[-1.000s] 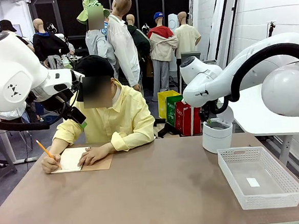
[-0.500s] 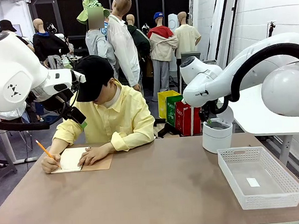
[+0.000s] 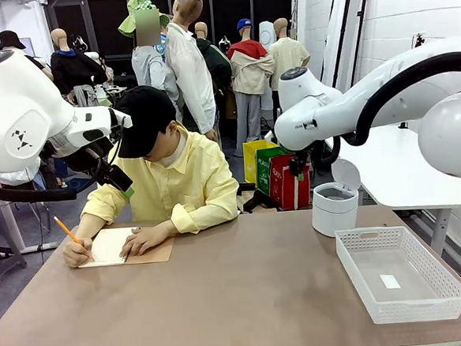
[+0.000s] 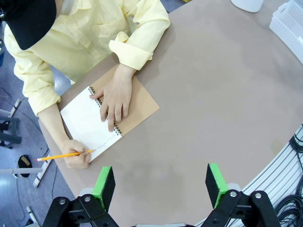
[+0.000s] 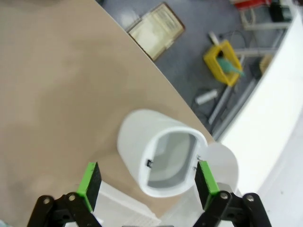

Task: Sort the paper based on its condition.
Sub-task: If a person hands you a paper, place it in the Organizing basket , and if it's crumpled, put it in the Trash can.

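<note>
The paper as loose sheets is out of view. A person in a yellow shirt writes with a pencil [image 3: 67,229] on the white page of a spiral notebook [image 3: 113,246] [image 4: 90,120] that has a brown cover, at the far left of the table. One hand lies flat on the page. My left gripper [image 4: 160,187] [image 3: 119,181] hangs high over the table near the notebook, open with nothing between its fingers. My right gripper [image 5: 147,184] [image 3: 296,166] is open too, in the air above a white lidded bin [image 5: 163,156] [image 3: 333,205].
A white mesh basket [image 3: 414,309] [image 4: 289,23] with a small white label inside stands at the right front of the brown table [image 3: 239,299]. The bin sits just behind it at the table's far right edge. Coloured boxes stand on the floor beyond.
My right arm has risen and swung a little to the left, away from the bin. The person keeps writing; the left arm has not moved.
</note>
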Controlling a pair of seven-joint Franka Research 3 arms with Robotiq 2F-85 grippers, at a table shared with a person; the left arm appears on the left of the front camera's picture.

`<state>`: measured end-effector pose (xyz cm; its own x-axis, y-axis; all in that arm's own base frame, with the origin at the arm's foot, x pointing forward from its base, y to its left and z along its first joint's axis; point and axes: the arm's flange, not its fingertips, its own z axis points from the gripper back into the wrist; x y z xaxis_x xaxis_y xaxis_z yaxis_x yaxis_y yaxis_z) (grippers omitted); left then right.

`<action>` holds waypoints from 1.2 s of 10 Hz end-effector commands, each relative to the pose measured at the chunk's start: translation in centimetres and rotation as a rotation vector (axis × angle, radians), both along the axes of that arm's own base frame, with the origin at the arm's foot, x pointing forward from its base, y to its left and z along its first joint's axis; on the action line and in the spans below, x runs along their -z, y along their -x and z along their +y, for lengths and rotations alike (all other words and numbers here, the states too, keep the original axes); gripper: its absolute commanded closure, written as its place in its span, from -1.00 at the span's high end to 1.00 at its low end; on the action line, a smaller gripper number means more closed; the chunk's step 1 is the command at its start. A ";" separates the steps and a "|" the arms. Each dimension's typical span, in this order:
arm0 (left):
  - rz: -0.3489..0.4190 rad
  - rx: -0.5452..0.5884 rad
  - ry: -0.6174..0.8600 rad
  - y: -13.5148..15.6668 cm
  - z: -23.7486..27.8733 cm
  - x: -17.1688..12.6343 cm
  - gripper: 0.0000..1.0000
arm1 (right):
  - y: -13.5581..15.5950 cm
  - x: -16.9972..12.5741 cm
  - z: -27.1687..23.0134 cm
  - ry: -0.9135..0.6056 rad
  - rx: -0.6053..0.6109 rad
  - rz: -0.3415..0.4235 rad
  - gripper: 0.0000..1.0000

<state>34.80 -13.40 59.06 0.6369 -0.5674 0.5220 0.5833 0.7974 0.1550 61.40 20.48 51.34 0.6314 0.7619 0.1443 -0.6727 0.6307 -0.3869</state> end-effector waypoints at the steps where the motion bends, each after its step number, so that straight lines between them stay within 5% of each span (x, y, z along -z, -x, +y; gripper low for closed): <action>1: 0.000 -0.005 0.001 0.0 0.1 -0.1 1.00 | 3.7 0.5 -0.3 -0.123 -0.124 0.005 1.00; 6: 0.000 -0.005 0.001 0.0 0.1 -0.1 1.00 | 12.2 -0.4 0.4 -0.302 -0.305 -0.060 1.00; 7: 0.000 -0.005 0.001 0.0 0.1 -0.1 1.00 | 12.6 -0.3 0.6 -0.293 -0.354 -0.045 1.00; 8: 0.000 -0.005 0.001 0.0 0.1 -0.1 1.00 | 10.8 -1.1 1.9 -0.253 -0.236 -0.074 1.00; 12: 0.000 -0.005 0.001 0.0 0.1 -0.1 1.00 | 10.8 -1.1 1.9 -0.253 -0.236 -0.074 1.00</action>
<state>34.80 -13.41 59.06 0.6368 -0.5676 0.5218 0.5834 0.7972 0.1552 50.20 21.84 52.26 0.4069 0.8241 0.3940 -0.7990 0.5302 -0.2838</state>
